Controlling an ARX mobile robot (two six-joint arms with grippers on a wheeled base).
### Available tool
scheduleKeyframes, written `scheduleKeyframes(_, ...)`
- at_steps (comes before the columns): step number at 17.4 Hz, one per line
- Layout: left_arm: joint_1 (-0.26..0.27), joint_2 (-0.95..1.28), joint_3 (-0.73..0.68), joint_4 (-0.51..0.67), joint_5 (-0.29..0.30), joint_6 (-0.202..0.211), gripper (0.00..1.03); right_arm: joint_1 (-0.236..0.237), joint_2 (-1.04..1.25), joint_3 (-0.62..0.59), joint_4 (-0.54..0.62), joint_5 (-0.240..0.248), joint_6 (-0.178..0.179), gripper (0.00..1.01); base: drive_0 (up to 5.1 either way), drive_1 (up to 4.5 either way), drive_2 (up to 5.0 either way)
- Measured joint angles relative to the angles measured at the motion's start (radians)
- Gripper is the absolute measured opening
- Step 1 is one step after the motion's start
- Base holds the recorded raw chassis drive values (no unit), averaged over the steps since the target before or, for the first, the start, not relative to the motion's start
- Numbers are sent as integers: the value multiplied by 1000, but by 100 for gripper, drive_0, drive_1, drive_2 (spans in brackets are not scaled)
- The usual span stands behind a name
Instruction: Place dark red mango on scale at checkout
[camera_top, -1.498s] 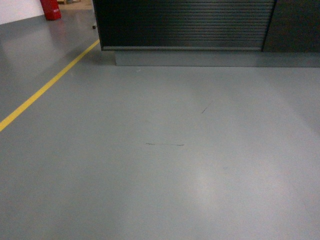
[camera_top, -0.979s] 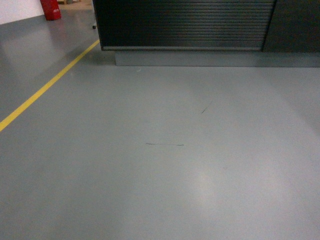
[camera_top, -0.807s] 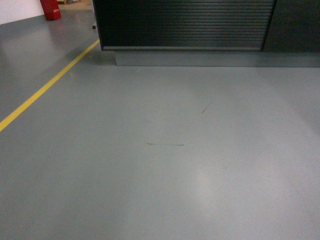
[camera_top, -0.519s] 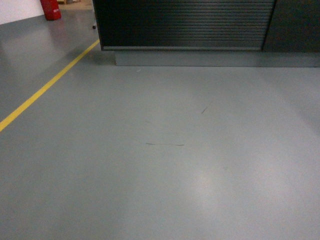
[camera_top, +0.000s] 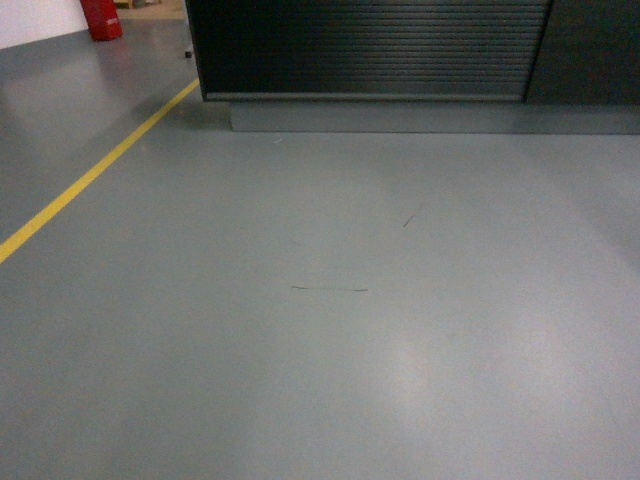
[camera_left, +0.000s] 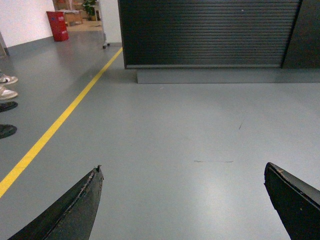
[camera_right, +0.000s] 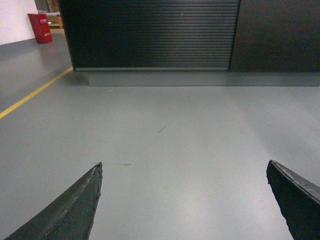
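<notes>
Right now the robot is facing the checkout (camera_top: 370, 45), whose dark ribbed front is filling the upper part of the head view above a grey plinth (camera_top: 400, 117). Bare grey floor (camera_top: 330, 350) is taking up the rest of that frame, with a yellow line (camera_top: 95, 170) slanting across its upper left and a red bin (camera_top: 100, 17) sitting in the far upper-left corner.

Neither the dark red mango nor the scale is showing in any view, so I cannot tell where either one is; the counter top is cut off above the frame edge.

The left gripper (camera_left: 185, 200) is showing its two dark fingers in the lower corners of its wrist view, spread wide with only floor between them and nothing held. The right gripper (camera_right: 185, 200) is standing the same way in its own view, wide apart and empty. Someone's shoes (camera_left: 7, 92) are peeking in at the left edge of the left wrist view.

As a judgement, a mango is likely fairly heavy for its size, smooth-skinned and bruisable, so it probably wants a gentle grip across the middle of its narrower width, not at the tapering ends, where it could slip out.
</notes>
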Motion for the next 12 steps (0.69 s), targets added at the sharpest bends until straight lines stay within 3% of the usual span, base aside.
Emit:
scheduleKeyframes(4, 0, 0, 0, 0, 0, 0, 98, 0, 0, 0, 0, 0, 0, 98, 0, 0, 0)
scheduleKeyframes(12, 0, 0, 0, 0, 0, 0, 98, 0, 0, 0, 2, 0, 0, 98, 4, 356, -347)
